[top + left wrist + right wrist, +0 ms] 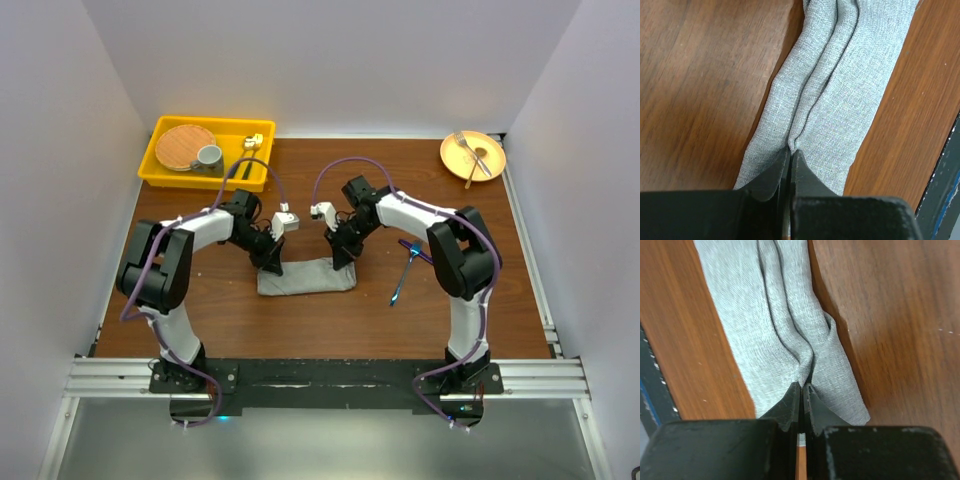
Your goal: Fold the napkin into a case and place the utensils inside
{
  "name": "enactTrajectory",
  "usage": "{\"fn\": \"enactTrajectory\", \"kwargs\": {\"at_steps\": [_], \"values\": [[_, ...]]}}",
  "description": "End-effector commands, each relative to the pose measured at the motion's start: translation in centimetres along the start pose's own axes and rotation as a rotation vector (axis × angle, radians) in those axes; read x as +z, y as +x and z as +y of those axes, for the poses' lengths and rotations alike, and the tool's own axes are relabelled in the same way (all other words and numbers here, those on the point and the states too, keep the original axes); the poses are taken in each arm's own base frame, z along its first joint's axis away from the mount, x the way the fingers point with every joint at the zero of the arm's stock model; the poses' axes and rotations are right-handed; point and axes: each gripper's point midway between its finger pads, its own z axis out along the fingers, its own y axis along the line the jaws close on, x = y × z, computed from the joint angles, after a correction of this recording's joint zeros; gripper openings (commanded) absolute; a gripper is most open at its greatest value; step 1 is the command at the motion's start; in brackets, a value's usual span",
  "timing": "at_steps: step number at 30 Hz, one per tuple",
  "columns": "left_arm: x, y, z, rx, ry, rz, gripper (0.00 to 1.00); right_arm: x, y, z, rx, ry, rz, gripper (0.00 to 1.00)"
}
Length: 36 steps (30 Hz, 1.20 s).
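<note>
Both ends of napkin (305, 279) pinched, L claw (272, 266) closed tight at left, R claw (343, 263) closed at right

The left claw (790, 152) and right claw (803, 386) are matte black, on white-linked arms (205, 228) trailing purple cables (350, 160).

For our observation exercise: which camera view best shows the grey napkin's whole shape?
The top external view: the napkin lies there as a complete narrow oblong. The left wrist view shows only one end, its folds pinched by the left gripper; the right wrist view shows the other end, pinched by the right gripper.
</note>
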Motion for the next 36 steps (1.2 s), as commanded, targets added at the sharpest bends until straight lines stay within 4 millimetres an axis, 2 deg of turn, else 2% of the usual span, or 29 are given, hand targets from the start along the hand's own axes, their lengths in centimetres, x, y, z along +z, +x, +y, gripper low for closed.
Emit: {"fn": "enactTrajectory", "kwargs": {"at_steps": [1,5,9,17,21,24,28,29,31,32,36], "values": [[1.1,2.5,0.2,-0.014,-0.020,0.054,0.00,-3.2,-5.8,1.6,-0.044,0.003,-0.176,0.00],[1.1,2.5,0.2,-0.013,-0.020,0.051,0.00,-2.4,-6.1,1.1,-0.021,-0.001,-0.173,0.00],[1.0,2.5,0.1,-0.010,-0.023,0.050,0.00,-1.1,-5.7,-0.4,-0.018,0.024,-0.147,0.00],[-0.7,1.8,-0.4,0.003,-0.046,-0.001,0.00,0.9,-2.2,-4.0,0.009,0.129,-0.041,0.00],[-2.1,0.5,-1.4,0.020,-0.058,-0.073,0.00,1.5,-0.5,-4.5,0.016,0.145,0.003,0.00],[-2.8,0.1,-1.9,0.030,-0.081,-0.117,0.00,1.5,-0.2,-4.6,0.019,0.145,0.002,0.00],[-2.8,1.3,-0.4,0.011,-0.167,-0.092,0.00,1.1,-0.4,-4.4,0.018,0.145,-0.018,0.00],[-2.6,1.4,0.0,-0.007,-0.162,-0.081,0.04,1.0,-0.6,-4.1,0.017,0.134,-0.027,0.00],[-2.6,0.8,-0.3,-0.027,-0.134,-0.105,0.19,0.4,-1.4,-3.6,0.004,0.127,-0.053,0.00],[-3.1,-0.2,-0.2,-0.010,-0.135,-0.146,0.32,0.2,-1.6,-3.5,0.002,0.121,-0.066,0.00],[-4.8,-4.9,-2.1,0.101,-0.085,-0.342,0.50,-0.9,-2.9,-2.0,-0.025,0.089,-0.128,0.00]]}}
